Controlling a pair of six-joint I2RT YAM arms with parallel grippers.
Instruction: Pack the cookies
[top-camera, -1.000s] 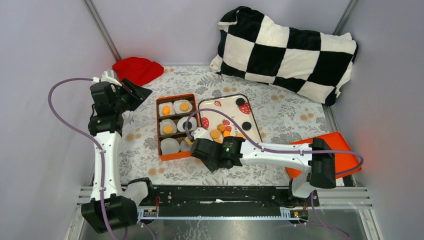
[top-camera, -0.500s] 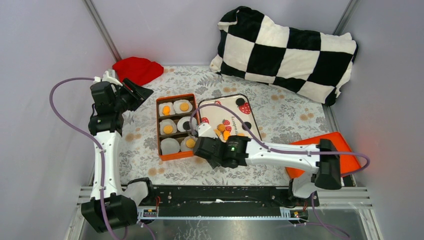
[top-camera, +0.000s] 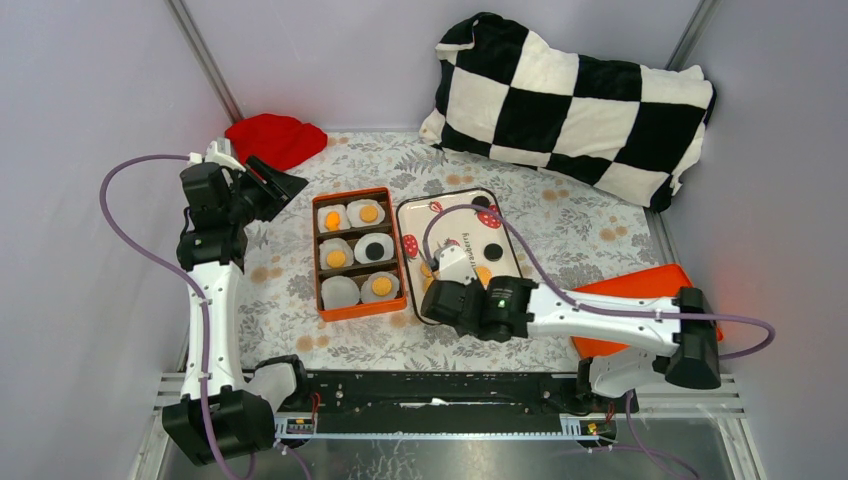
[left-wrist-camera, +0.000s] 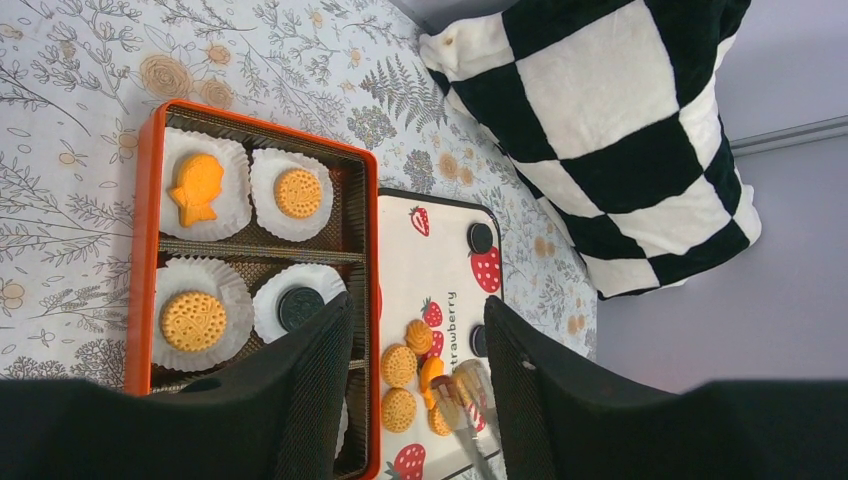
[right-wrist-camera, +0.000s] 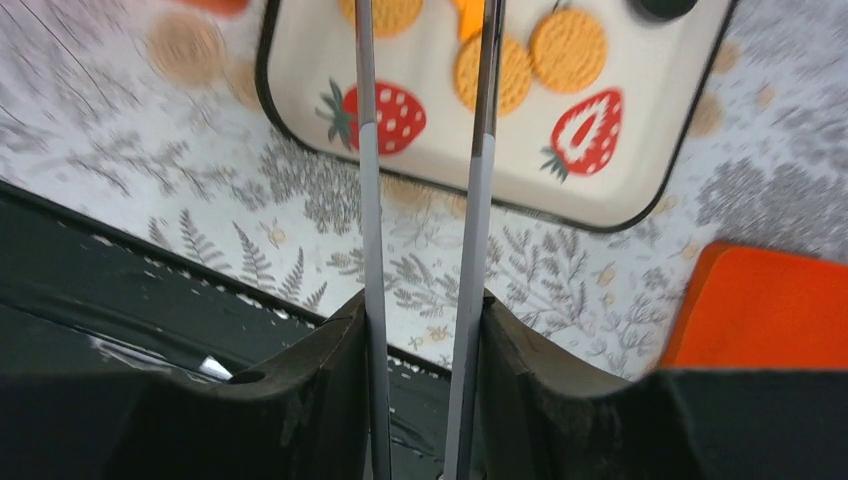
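While the left gripper (left-wrist-camera: 418, 320) hangs just beyond the far left corner of the orange box (top-camera: 316, 255), its jaws wide apart with nothing between them, the right gripper (top-camera: 448, 272) reaches over the near end of the strawberry-printed tray (top-camera: 450, 225). Its two long thin fingers (right-wrist-camera: 362, 200) stand apart and parallel, but their tips run out of the wrist view, so I cannot tell whether they pinch anything. Five cookies (left-wrist-camera: 298, 193) sit in white paper cups (left-wrist-camera: 265, 310) inside the box, four orange-golden and one black; the near-left cup shows only white. More cookies, golden and black, lie loose on the tray, which sits just beside the box's right wall. A checkered pillow (top-camera: 575, 100) lies at the far right, a red cloth (top-camera: 275, 140) at the far left.
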